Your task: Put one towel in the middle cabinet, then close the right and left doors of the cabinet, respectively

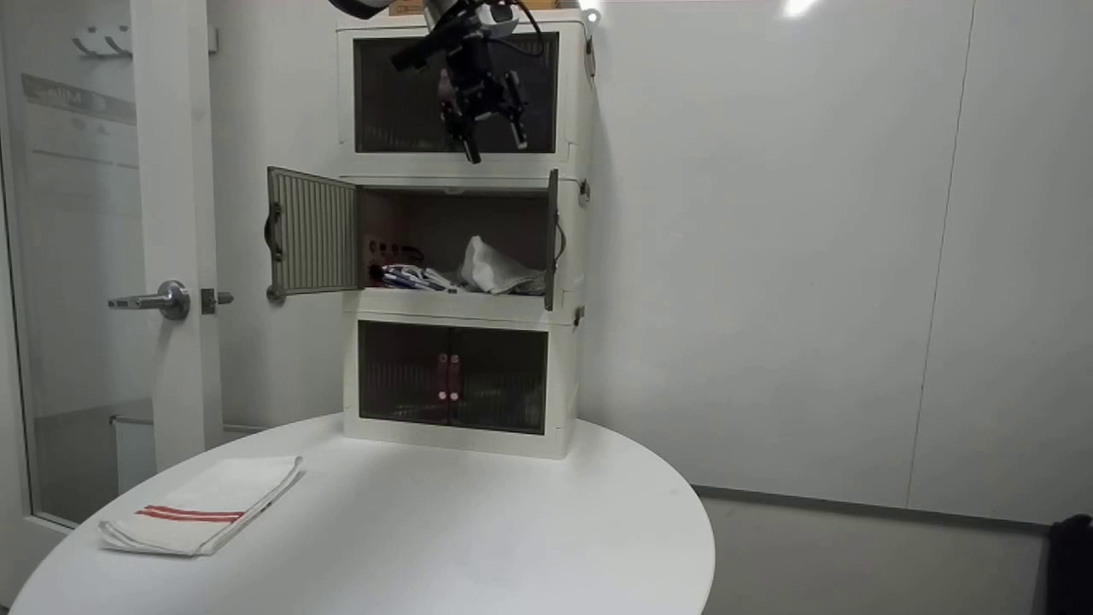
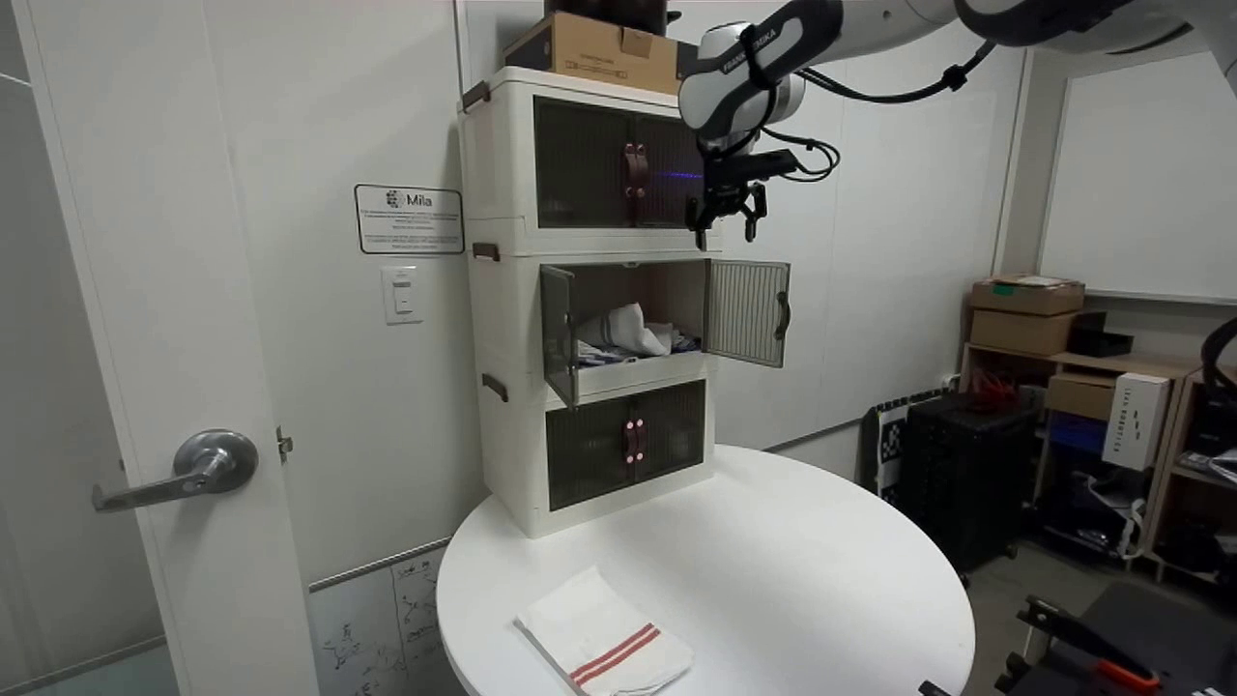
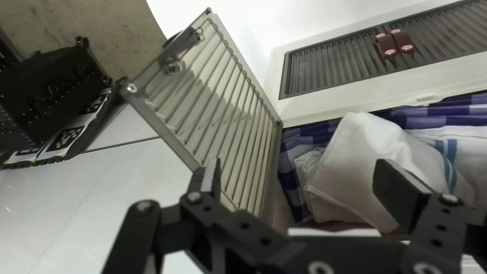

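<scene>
The middle cabinet (image 1: pixel 448 303) has both doors open: the left door (image 1: pixel 314 231) and the right door (image 1: pixel 552 239) stand outward. The right door (image 3: pixel 224 106) also shows in the wrist view. A crumpled white towel (image 3: pixel 354 160) with blue stripes lies inside on a blue checked cloth (image 3: pixel 422 118). The white towel also shows in both exterior views (image 1: pixel 493 266) (image 2: pixel 628 329). A folded white towel (image 2: pixel 609 638) with red stripes lies on the table. My gripper (image 1: pixel 497 152) is open and empty, above and in front of the middle compartment; it also shows in an exterior view (image 2: pixel 726 240).
The upper cabinet (image 2: pixel 580 164) and lower cabinet (image 1: pixel 452 376) have shut doors. The stack stands on a round white table (image 1: pixel 512 530) against the wall. A cardboard box sits on top. A room door with a metal handle (image 2: pixel 208 464) stands beside the table.
</scene>
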You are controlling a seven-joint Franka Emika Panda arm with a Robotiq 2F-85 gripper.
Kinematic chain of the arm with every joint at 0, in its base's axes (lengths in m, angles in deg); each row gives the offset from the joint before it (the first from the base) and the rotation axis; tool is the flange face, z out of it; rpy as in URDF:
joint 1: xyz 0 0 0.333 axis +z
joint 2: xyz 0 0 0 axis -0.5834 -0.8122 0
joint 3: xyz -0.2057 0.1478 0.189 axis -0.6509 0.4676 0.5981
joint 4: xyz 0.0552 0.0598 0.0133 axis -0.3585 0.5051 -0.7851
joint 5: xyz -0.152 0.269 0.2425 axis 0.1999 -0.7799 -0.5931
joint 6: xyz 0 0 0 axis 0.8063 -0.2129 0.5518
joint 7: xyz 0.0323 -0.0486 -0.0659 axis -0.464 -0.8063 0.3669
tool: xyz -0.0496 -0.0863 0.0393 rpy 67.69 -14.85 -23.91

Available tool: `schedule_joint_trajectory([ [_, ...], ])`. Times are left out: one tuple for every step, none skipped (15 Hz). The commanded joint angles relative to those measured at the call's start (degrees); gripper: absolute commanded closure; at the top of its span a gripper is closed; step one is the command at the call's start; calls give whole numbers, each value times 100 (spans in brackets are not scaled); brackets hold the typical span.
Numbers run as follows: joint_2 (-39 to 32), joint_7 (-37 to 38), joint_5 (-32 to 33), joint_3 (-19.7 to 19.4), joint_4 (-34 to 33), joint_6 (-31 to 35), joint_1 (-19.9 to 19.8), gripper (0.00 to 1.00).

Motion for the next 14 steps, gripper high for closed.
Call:
schedule_joint_trajectory([
  [227,-636,-203,180,247,-188,-320,0],
  [252,-826,-193,199,315,-138,-375,0],
  [277,-1011,-151,207,394,-45,-419,0],
  [325,-1286,-11,202,553,156,-444,0],
  [350,-1494,49,205,657,278,-478,0],
  [379,-1694,88,208,755,398,-504,0],
  [401,-1850,102,211,844,515,-530,0],
  [420,-1968,115,208,921,618,-547,0],
  [441,-2090,126,208,1009,741,-567,0],
  [471,-2226,157,208,1118,892,-581,0],
  [481,-2347,173,214,1195,974,-590,0],
  [493,-2456,152,233,1282,1034,-600,0],
  [504,-2541,122,250,1353,1076,-608,0],
  [511,-2630,88,279,1414,1105,-616,0],
])
